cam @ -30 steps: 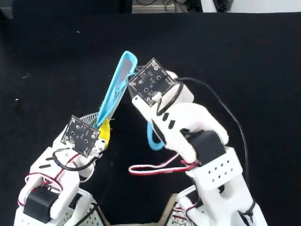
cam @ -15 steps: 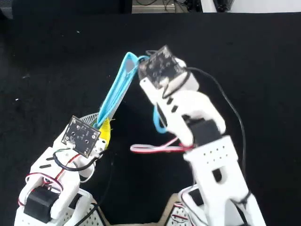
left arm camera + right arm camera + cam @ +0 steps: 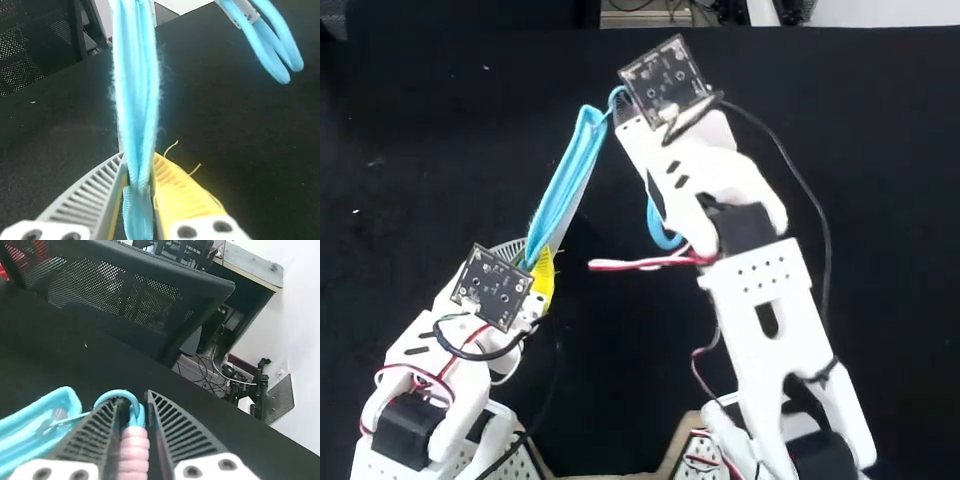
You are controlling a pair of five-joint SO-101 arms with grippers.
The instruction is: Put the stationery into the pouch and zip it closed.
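High view: pale blue fabric pouch (image 3: pixel 565 190) held on edge above the black worktop (image 3: pixel 420 120), stretched between my two grippers. My left gripper (image 3: pixel 538 272) has one grey and one yellow jaw, both ribbed, and is clamped on the pouch's near end. My right gripper (image 3: pixel 616 105) is closed on the cord loop (image 3: pixel 120 397) at the far end, with a pink ribbed piece (image 3: pixel 134 450) between its jaws. A blue wrist strap (image 3: pixel 660 235) hangs slack below the right arm. The cloth looks soft and fuzzy at the seam. I judge the zip needs a pull straight along its teeth, with the left grasp as anchor and the fabric taut. How far the zip has closed I cannot tell.
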